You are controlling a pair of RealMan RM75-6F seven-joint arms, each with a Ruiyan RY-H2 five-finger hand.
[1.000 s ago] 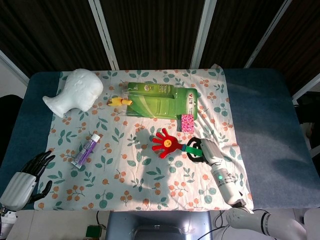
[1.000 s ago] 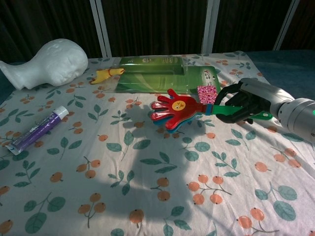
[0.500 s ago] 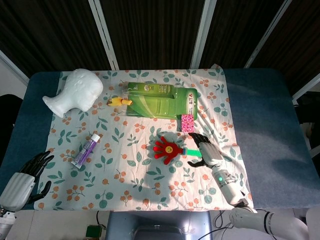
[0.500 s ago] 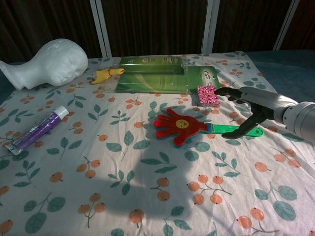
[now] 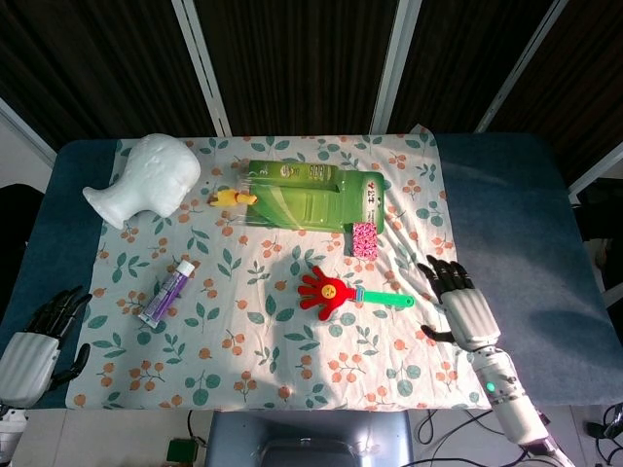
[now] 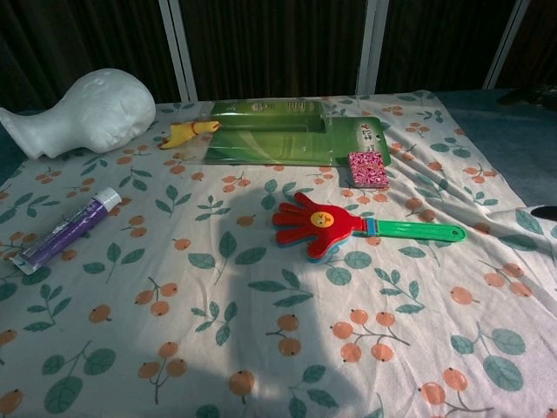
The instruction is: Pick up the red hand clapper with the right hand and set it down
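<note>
The red hand clapper (image 5: 327,292) with its green handle lies flat on the floral cloth, also in the chest view, red hand clapper (image 6: 318,223), handle pointing right. My right hand (image 5: 459,304) hovers to the right of the handle's end, fingers spread, holding nothing and apart from the clapper. In the chest view only a dark fingertip sliver of the right hand (image 6: 545,212) shows at the right edge. My left hand (image 5: 37,341) hovers at the table's front left corner, fingers apart and empty.
A white foam head (image 5: 146,180) sits back left, green packages (image 5: 311,195) at the back centre with a yellow toy (image 5: 232,198) beside them. A pink patterned block (image 5: 364,237) lies just behind the clapper. A purple tube (image 5: 167,292) lies at the left.
The right hand let go of the clapper's handle and drew back to the right, out of most of the chest view. The clapper now lies flat on the cloth. The left hand barely moved.
</note>
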